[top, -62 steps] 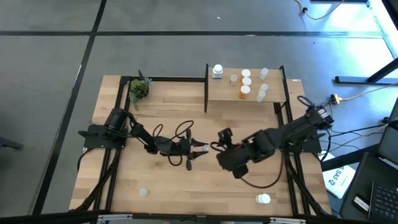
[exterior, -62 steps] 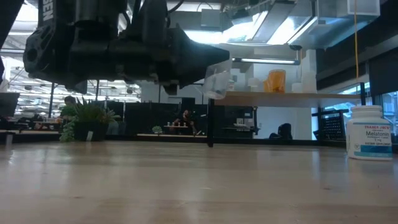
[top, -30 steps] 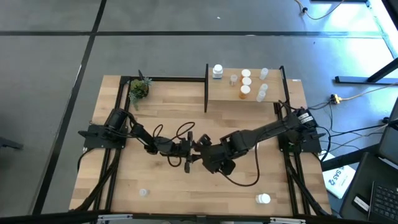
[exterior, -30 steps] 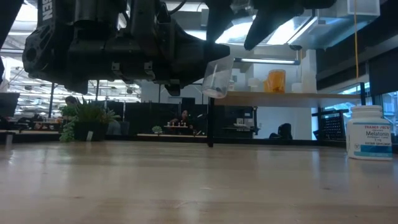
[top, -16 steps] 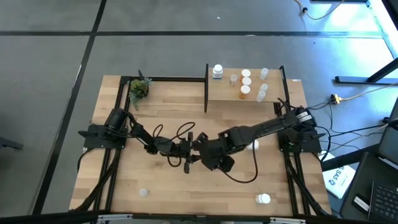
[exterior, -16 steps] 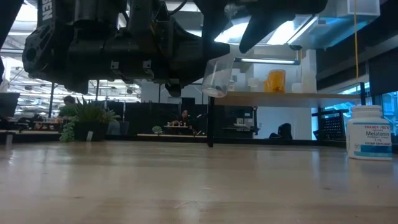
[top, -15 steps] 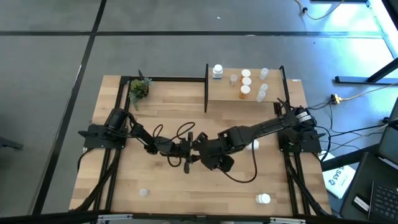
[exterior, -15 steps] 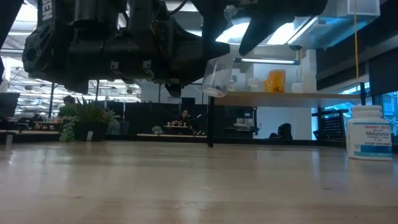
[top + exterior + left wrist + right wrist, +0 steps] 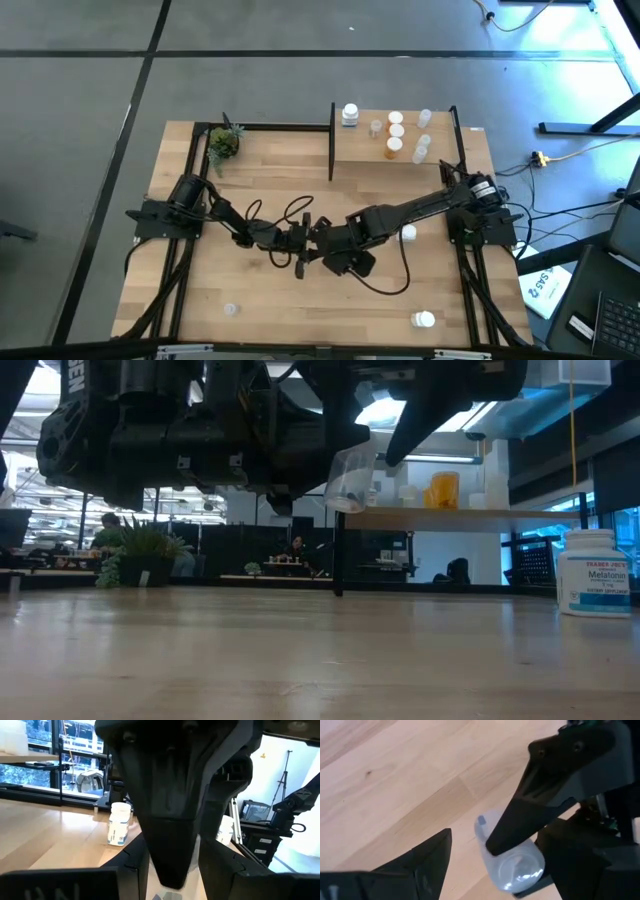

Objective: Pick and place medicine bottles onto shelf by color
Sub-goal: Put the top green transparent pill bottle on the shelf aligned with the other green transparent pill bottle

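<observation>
Met in the middle of the wooden tabletop [image 9: 270,290], both arms, up in the air. Left gripper [image 9: 318,238] reached in from the left side & gripped a small clear bottle [image 9: 350,480] w/ its fingers clamped on it. Seen in the low view hanging above the table, tilted, not touching the wood. Also seen in the right wrist view as a clear bottle [image 9: 512,857] pinched by one dark finger [image 9: 540,795] of the left arm, bare wood under it.

Right gripper [image 9: 325,240] came in from the right side, fingers spread wide, one on each side of that same bottle, just beside it. Could not tell if they touched it yet. Held nothing on its own.

Shelf [image 9: 400,153] sat at the far edge of the table, right of middle, btwn black posts. On it: a white bottle w/ a label [image 9: 349,115] at the left end, then two white-capped bottles [image 9: 396,124], an orange bottle [image 9: 394,147], and a few clear ones [image 9: 421,148].

Left on the tabletop: a white bottle [image 9: 408,233] near the right arm, another white bottle [image 9: 424,319] at the near right edge, a small clear bottle [image 9: 230,309] at the near left. Same big white bottle, labeled Melatonin [image 9: 594,573], stood upright at the right in the low view.

Green potted plant [image 9: 224,143] stood in the far left corner.
</observation>
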{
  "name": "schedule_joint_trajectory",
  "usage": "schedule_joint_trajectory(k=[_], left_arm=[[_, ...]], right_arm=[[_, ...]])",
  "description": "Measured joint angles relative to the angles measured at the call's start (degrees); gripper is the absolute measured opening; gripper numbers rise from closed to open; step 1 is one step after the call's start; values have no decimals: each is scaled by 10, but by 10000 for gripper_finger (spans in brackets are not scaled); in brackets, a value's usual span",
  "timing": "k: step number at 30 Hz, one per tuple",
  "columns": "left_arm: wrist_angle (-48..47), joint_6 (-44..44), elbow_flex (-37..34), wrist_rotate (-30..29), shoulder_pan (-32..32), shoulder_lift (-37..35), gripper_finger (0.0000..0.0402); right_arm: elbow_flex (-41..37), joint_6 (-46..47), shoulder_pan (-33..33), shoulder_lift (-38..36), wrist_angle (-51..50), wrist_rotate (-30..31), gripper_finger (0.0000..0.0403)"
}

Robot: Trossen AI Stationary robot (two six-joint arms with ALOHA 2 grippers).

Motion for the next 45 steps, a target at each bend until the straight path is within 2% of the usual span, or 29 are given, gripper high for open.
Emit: schedule_joint_trajectory(k=[14, 31, 36, 45], left_arm=[[0, 0, 0, -3, 0, 0, 118], [-4, 3, 0, -1, 0, 0, 118], [-4, 4, 0, -1, 0, 0, 122], [-1, -1, 0, 0, 0, 0, 154]], right_arm=[[0, -4, 0, 2, 1, 32, 293], [0, -4, -9, 2, 2, 32, 169], [0, -3, -9, 2, 3, 32, 164], [0, -4, -9, 2, 5, 28, 164]])
